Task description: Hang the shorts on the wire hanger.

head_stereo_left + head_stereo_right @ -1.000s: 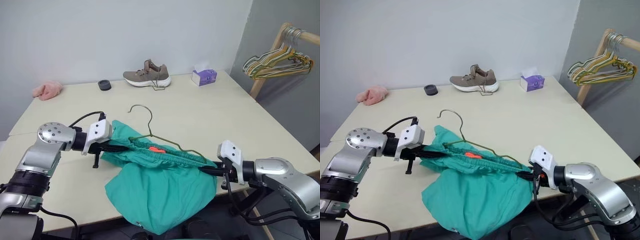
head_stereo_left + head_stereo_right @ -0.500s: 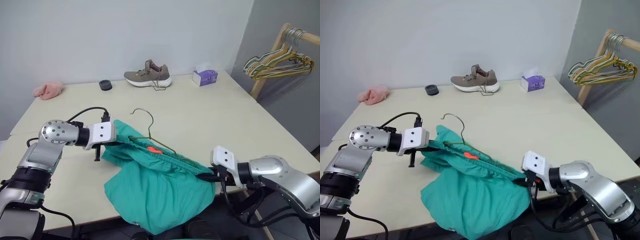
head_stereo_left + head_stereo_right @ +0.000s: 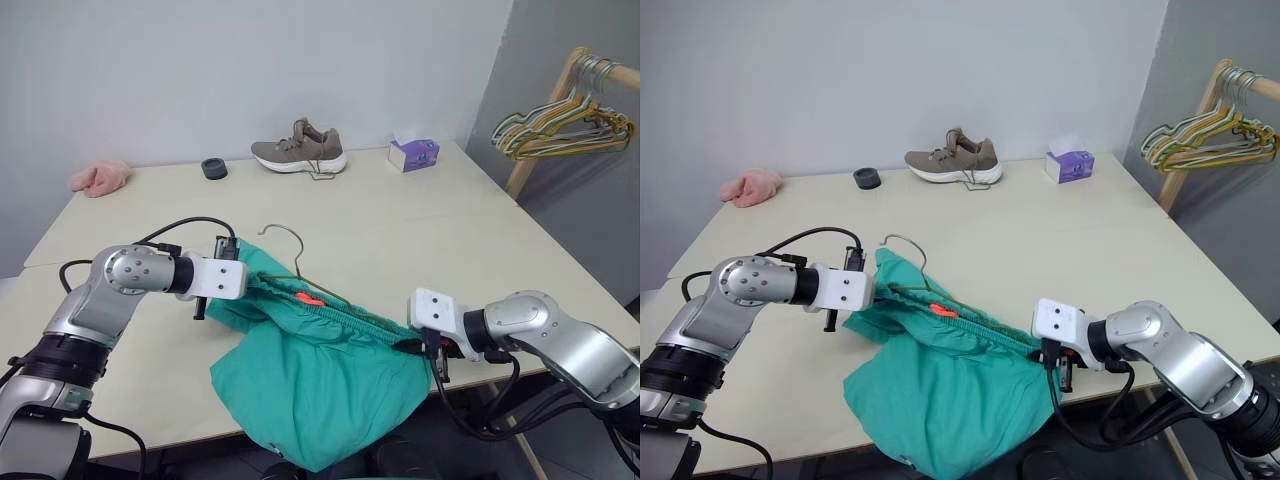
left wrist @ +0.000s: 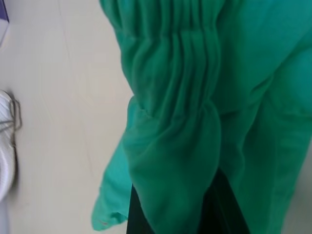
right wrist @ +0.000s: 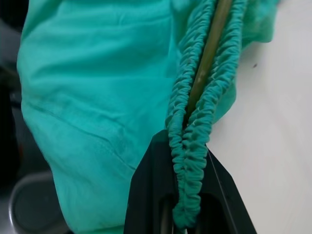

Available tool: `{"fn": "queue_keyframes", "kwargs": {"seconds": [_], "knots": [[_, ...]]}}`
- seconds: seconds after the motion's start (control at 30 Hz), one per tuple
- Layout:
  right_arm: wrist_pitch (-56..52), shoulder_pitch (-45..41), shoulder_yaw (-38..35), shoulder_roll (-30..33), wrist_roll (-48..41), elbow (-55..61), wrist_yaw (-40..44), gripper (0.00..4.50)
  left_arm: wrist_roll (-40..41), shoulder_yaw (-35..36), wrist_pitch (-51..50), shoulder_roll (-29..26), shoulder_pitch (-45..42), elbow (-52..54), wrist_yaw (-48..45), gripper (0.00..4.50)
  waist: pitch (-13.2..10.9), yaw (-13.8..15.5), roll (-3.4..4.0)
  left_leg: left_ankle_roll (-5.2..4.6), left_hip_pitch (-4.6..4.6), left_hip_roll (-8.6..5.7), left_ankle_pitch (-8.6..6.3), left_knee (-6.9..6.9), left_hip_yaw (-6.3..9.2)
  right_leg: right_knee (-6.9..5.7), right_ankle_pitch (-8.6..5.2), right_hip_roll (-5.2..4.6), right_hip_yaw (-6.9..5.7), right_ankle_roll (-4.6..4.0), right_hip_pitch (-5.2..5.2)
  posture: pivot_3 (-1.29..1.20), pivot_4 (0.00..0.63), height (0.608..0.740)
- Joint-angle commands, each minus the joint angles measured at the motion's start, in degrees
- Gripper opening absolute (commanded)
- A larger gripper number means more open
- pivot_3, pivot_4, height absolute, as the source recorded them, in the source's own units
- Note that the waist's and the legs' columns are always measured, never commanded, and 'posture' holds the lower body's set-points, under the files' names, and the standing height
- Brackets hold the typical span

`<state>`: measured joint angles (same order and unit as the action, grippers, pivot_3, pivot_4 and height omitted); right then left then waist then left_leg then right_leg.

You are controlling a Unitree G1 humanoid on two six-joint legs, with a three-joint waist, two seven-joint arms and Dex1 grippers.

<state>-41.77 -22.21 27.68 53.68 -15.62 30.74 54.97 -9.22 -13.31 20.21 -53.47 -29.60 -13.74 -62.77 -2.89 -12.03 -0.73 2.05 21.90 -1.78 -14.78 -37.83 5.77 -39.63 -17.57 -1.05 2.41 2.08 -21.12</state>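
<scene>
shorts [image 3: 320,375]: teal, near front edge of table [image 3: 420,230], waistband stretched btwn both grippers, legs draped over the edge
wire hanger [image 3: 300,270]: lying w/ shorts, hook poking out behind the waistband, body running along inside it
left gripper [image 3: 248,284]: pinched tight on left end of waistband
right gripper [image 3: 412,345]: fingers [image 5: 151,180] clamped on right end of waistband, hanger wire visible betw. the gathered folds
background: shoe [image 3: 298,150], tissue box [image 3: 412,153], pink cloth [image 3: 98,177] at far side of table

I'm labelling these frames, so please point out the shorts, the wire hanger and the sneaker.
shorts [image 3: 320,385]: left eye view, on the hanging teal fabric.
wire hanger [image 3: 292,240]: left eye view, on its curved hook.
sneaker [image 3: 298,155]: left eye view, on its side.
</scene>
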Motion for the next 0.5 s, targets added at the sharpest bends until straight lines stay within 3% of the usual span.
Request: {"fn": "queue_keyframes", "kwargs": {"seconds": [0.03,0.4,0.43,0.5], "knots": [[-0.48,-2.57,0.81,-1.66,1.70,-1.22,1.41,0.02,-3.11,1.93,-0.67,-0.75,-2.31,-0.42,3.71,0.00,0.01,-0.14,-0.01,0.00,0.00,0.00,0.00,0.00,0.00,0.00,0.00,0.00,0.00,0.00,0.00,-0.25,0.000,0.740],[-7.83,-7.34,-0.89,-9.20,-0.43,-1.33,0.57,0.02,-2.74,1.43,-4.20,1.12,0.77,7.06,4.64,0.00,0.01,-0.51,-0.01,0.00,0.00,0.00,0.00,0.00,0.04,-0.11,0.00,0.00,-0.02,0.00,-0.01,-0.24,0.000,0.740],[-7.94,-7.09,-1.27,-9.55,-0.55,-1.13,0.32,0.60,-2.97,1.39,-4.31,1.09,0.85,7.34,4.75,0.00,0.01,-0.49,-0.01,0.00,0.00,0.00,0.00,0.00,0.04,-0.11,0.00,0.00,-0.02,0.00,-0.01,-0.24,0.000,0.740],[-8.51,-6.49,-2.16,-10.29,-0.83,-0.53,-0.31,1.16,-3.66,1.53,-4.48,1.11,0.93,7.89,5.37,0.00,0.01,-0.47,-0.01,0.00,0.00,0.00,0.00,-0.01,0.05,-0.12,0.00,0.00,-0.02,0.00,0.00,-0.24,0.000,0.740]]}}
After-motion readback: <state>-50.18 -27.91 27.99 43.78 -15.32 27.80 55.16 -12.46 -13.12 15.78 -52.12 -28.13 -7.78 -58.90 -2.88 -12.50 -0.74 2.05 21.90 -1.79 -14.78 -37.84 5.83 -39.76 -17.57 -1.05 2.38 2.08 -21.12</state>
